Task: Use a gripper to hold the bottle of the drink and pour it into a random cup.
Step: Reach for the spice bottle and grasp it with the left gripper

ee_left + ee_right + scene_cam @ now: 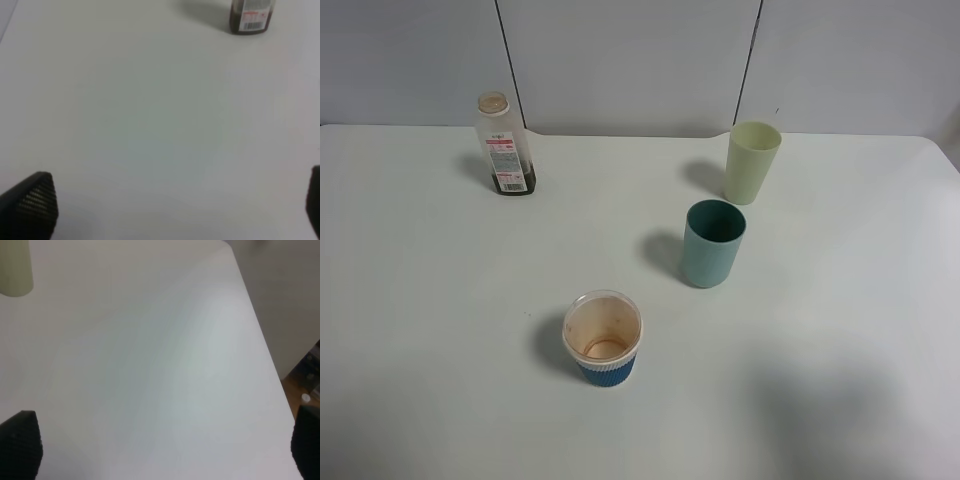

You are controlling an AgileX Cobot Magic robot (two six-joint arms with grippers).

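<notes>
Bottle (505, 150) standing upright back-left on desk (440, 300), drink (513, 183) sitting low.
Left gripper (170, 210) spread wide, gripping nothing, bottle well ahead.
Right gripper (162, 447) spread too, empty.
Judging step: reaching for bottle. Left arm nearer; squeezing body below neck, keeping it level.
Cup (712, 243) standing mid-right, between yellow cup (751, 162) and paper cup (603, 338).

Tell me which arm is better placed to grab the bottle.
Left, likely: the bottle stands on the left, ahead of the open left gripper. The right wrist view shows the pale cup, no bottle.
</notes>
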